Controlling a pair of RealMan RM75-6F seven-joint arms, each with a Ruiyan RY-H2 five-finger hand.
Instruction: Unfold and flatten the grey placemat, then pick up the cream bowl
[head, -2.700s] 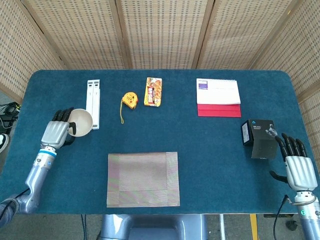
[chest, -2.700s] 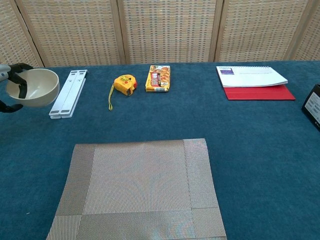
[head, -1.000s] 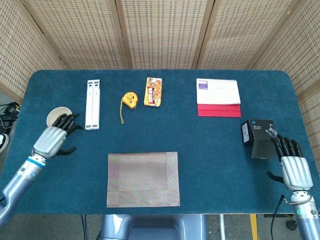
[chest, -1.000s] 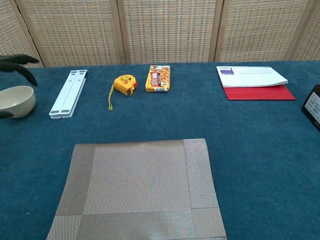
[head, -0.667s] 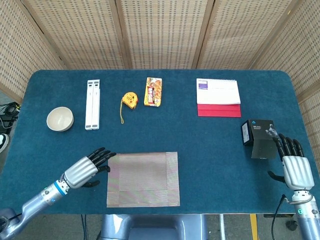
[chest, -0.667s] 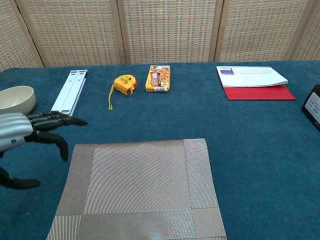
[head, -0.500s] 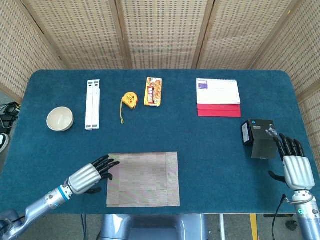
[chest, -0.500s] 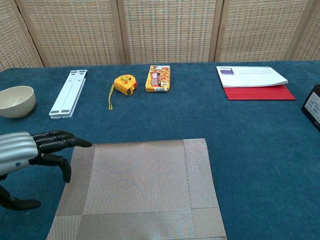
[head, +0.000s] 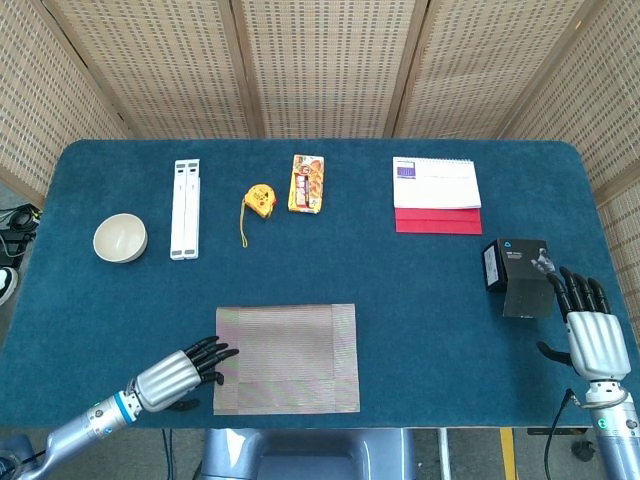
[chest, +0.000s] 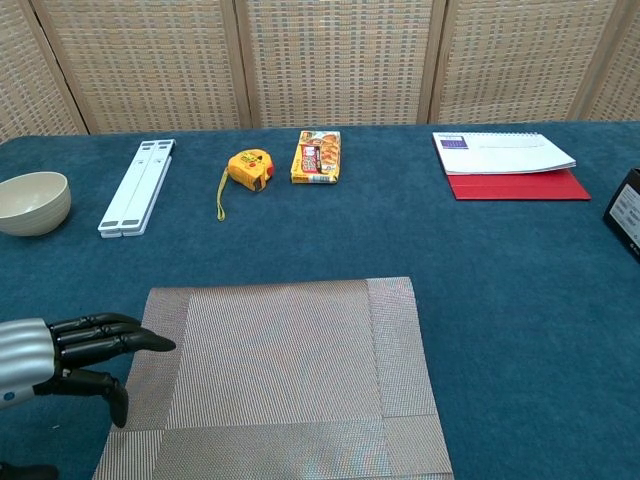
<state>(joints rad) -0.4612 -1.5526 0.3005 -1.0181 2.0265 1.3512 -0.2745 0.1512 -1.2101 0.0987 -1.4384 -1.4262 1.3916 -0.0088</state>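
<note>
The cream bowl (head: 120, 238) stands upright at the table's left side, just beside the white folding stand (head: 186, 208), with nothing in it. The grey placemat (head: 287, 358) lies flat near the front edge. The left hand (head: 180, 370) hovers at the placemat's left edge, fingers spread and holding nothing. The right hand (head: 590, 330) hovers with fingers apart, empty, beside the black box (head: 518, 277).
</note>
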